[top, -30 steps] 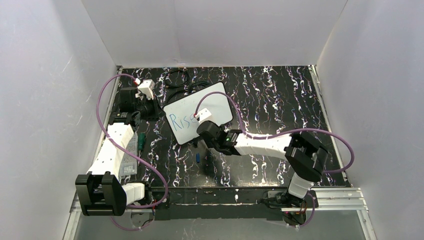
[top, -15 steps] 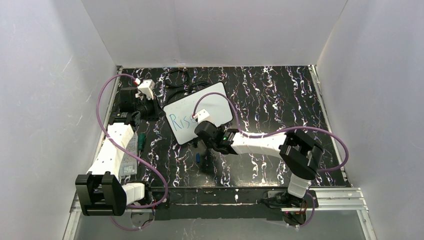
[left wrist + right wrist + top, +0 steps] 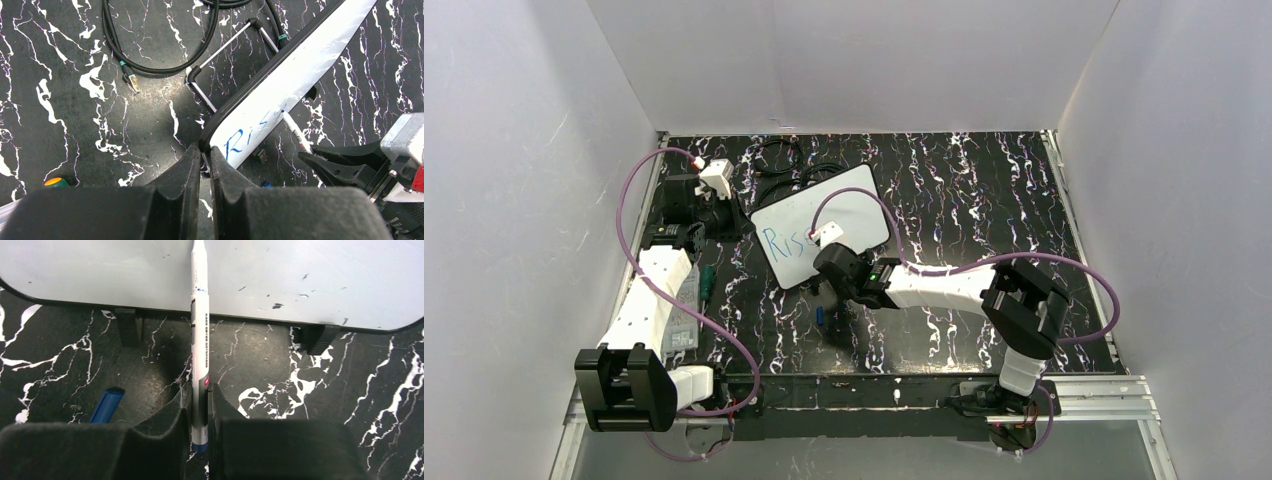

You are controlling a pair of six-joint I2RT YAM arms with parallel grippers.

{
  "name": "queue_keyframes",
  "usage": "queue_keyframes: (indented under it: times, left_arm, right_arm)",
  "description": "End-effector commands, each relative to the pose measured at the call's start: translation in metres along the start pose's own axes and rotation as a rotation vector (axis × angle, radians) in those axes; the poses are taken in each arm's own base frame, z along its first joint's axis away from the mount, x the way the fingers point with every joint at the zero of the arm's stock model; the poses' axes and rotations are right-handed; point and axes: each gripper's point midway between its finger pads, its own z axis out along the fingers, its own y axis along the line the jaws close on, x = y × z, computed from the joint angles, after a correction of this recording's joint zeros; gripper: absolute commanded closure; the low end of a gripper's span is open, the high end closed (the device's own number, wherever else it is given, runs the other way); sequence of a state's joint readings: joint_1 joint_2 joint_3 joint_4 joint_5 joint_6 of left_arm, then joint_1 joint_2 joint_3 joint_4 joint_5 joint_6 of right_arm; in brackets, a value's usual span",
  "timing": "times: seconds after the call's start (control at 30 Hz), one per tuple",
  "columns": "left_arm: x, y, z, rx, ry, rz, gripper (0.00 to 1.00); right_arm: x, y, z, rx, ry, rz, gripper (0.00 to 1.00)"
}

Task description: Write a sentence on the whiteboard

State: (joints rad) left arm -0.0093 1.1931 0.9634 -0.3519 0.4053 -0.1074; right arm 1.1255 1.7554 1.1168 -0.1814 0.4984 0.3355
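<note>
Where the black, white-veined table [image 3: 984, 190] reaches its far middle, the whiteboard [image 3: 856, 204] stands tilted on small black feet [image 3: 128, 326], its left end turned nearer than its right, with a metal wire stand [image 3: 226, 44] behind its far edge. The sentence [image 3: 785, 242], blue lettering that reads "Rise", occupies the left part of the white surface; the right part is bare. The left gripper [image 3: 205, 152] reaches in from the left, its black fingers [image 3: 186, 165] closed to a narrow slit on the board's dark rim at the far left corner. The right gripper [image 3: 199, 391] comes in from the near side, its jaws clamped on the barrel of a white marker [image 3: 199, 335] with a blue rear end; the barrel runs from between the fingers across the board's near edge and over the white surface. In the left wrist view the marker's tip meets the board just right of the last letter. A blue cap [image 3: 106, 404] lies on the table just near the board, left of the right gripper and apart from it. A coiled black cable [image 3: 116, 46] lies on the far side of the board. Near the left arm, a green tool with an orange end [image 3: 707, 283] lies just beside a clear packet [image 3: 682, 312].
</note>
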Motion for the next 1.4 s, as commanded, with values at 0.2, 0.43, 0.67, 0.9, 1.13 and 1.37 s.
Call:
queue_keyframes:
  times: [0.2, 0.43, 0.67, 0.9, 1.13, 1.37]
  left_arm:
    - [-0.004, -0.001, -0.007, 0.000, -0.024, 0.024, 1.00]
    - [-0.004, -0.001, -0.007, -0.001, -0.024, 0.026, 1.00]
    - [-0.003, -0.001, -0.007, 0.000, -0.019, 0.032, 1.00]
    - [-0.002, -0.001, -0.007, -0.003, -0.015, 0.034, 1.00]
    - [-0.002, 0.000, -0.006, -0.004, -0.014, 0.036, 1.00]
    - [-0.002, -0.001, -0.006, -0.001, -0.014, 0.033, 1.00]
  right_arm:
    - [-0.040, 0.012, -0.041, -0.142, -0.150, 0.015, 0.99]
    - [-0.055, -0.012, -0.066, -0.070, -0.191, 0.044, 0.99]
    - [-0.065, -0.019, -0.068, -0.111, -0.211, 0.027, 0.99]
    - [-0.065, -0.034, -0.053, -0.148, -0.203, -0.013, 0.99]
    - [-0.061, -0.036, -0.038, -0.154, -0.175, -0.017, 0.99]
    - [-0.062, -0.032, -0.027, -0.149, -0.155, -0.014, 0.99]
